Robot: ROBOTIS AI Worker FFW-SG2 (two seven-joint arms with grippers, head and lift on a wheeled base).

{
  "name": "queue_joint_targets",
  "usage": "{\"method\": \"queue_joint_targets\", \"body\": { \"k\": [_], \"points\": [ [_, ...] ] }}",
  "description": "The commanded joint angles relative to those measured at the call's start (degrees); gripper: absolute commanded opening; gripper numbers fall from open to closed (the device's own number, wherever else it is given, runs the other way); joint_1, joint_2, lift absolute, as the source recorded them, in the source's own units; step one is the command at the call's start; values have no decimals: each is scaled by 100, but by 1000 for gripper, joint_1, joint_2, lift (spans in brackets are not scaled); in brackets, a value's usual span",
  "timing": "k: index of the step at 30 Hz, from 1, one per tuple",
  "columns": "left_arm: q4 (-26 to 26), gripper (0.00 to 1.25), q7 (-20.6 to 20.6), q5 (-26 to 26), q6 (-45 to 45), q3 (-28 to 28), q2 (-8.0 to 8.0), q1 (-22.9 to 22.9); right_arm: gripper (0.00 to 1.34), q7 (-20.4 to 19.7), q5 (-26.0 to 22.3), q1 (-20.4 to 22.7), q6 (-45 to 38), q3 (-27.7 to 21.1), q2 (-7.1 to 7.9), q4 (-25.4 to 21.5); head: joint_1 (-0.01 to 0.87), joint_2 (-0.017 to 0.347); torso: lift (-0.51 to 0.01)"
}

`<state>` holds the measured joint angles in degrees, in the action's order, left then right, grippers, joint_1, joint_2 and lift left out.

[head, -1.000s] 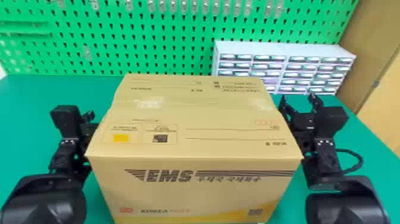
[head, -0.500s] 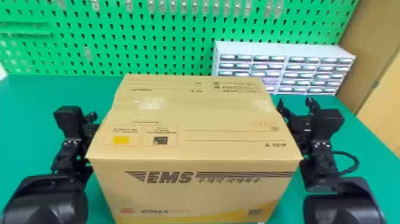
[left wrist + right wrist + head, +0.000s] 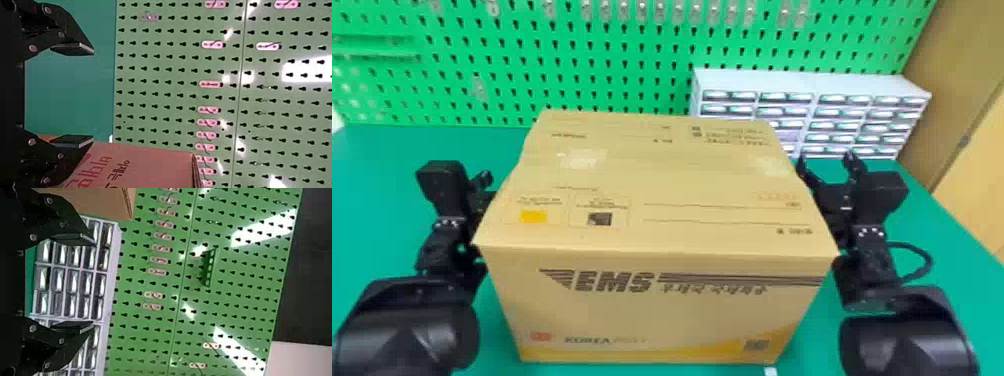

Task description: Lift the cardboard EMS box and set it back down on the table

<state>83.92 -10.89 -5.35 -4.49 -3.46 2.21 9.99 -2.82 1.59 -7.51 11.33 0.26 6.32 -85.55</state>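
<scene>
We see the EMS box (image 3: 652, 310) upright just above the green table (image 3: 372, 210), between the two arms, its printed front towards the robot. The left gripper (image 3: 92, 95) has its fingers spread with nothing between them; the right gripper (image 3: 93, 283) is likewise parted and empty, alongside the box's far right part. Both arms press on the cardboard. The box being wider than either gap, we judge that the lift must come from squeezing both sides at once. Should the two arms press unequally, we would expect the box to skew or slide sideways; should they press too lightly, smooth cardboard could slip down as they rise. Too hard a squeeze could buckle the walls or the taped lid. Contact placed too high or too far back could let the front dip, and uneven lifting could tilt it. Reaching farther forward, the right fingers might strike the drawer cabinet (image 3: 809, 85) behind.
</scene>
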Motion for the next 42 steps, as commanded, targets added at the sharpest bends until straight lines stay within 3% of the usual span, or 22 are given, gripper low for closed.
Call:
{"method": "queue_joint_targets", "body": {
  "k": [1, 20, 42],
  "points": [
    [37, 787, -282, 8, 1, -14, -1, 65, 831, 1, 0, -49, 0, 9, 18, -32, 678, -14, -92],
    [266, 787, -352, 201, 1, -172, -1, 531, 835, 1, -9, -532, 0, 53, 106, -216, 678, -14, -92],
    [292, 785, -352, 245, 1, -199, -1, 583, 835, 1, 52, -620, 0, 18, 115, -216, 678, -14, -92]
  ]
}}
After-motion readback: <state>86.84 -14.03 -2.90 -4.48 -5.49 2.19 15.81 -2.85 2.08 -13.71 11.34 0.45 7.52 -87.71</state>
